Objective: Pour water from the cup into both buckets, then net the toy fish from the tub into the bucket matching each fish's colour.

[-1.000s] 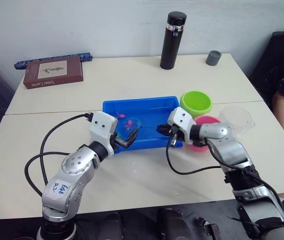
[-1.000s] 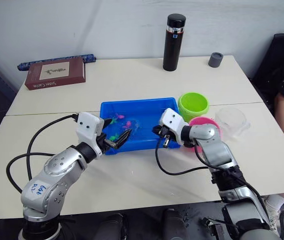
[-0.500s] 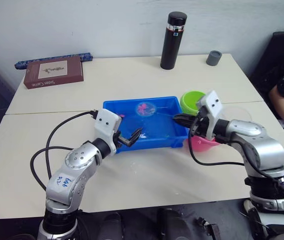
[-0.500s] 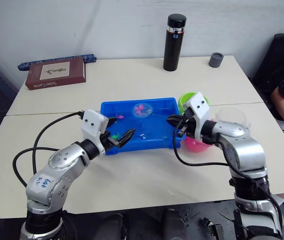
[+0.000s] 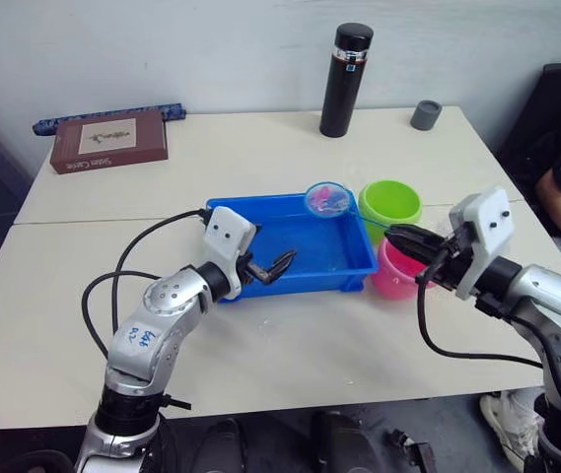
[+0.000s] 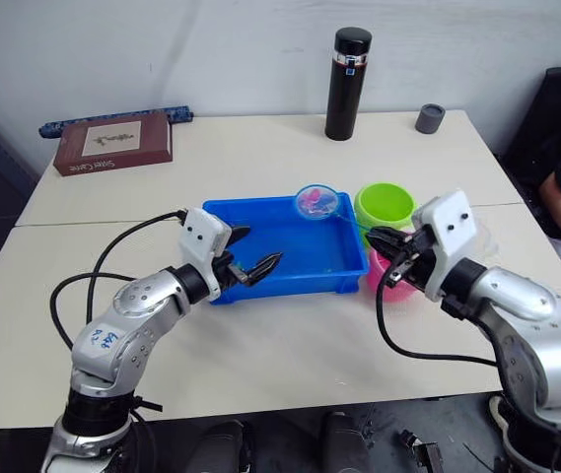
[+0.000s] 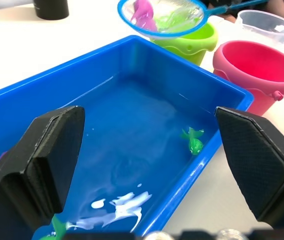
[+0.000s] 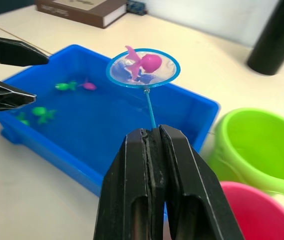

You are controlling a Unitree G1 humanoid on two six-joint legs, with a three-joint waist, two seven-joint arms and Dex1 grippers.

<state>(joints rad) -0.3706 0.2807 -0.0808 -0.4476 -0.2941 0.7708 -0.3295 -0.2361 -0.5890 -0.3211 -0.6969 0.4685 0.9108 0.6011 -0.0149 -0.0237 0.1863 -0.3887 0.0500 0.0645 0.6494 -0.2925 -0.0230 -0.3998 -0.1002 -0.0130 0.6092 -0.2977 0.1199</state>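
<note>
The right end effector (image 8: 154, 145) was clamped tight on the thin blue stick handle of the small round net with its light blue rim and clear mesh (image 8: 142, 68), and the hoop hung in the air above the far corner of the shallow rectangular bright blue plastic tub (image 5: 354, 266), close to the lime green plastic bucket (image 5: 389, 204). A pink toy fish (image 8: 145, 62) lay in the mesh. The left end effector (image 6: 250, 266) sat with its fingers spread wide apart just inside the tub's near edge, holding nothing.

The step in hand looked to be the carry of that pink fish to its matching bucket. The bright pink plastic bucket (image 7: 257, 66) stood beside the green one, nearer the robot, just off the tub's end wall and touching or almost touching it. To do this well, the hoop should be kept level during the swing so the fish does not slide over the rim, and it should pass clear of the green bucket's mouth, since a drop there would put the fish in the wrong colour. Only once the hoop is centred over the pink bucket should the wrist roll to tip it out. Several green fish (image 7: 194, 143) and another pink one (image 8: 87, 85) were in the water, so much of the netting remained. The clear plastic measuring cup (image 7: 266, 24) stood on the counter (image 5: 260, 148) behind the pink bucket.
</note>
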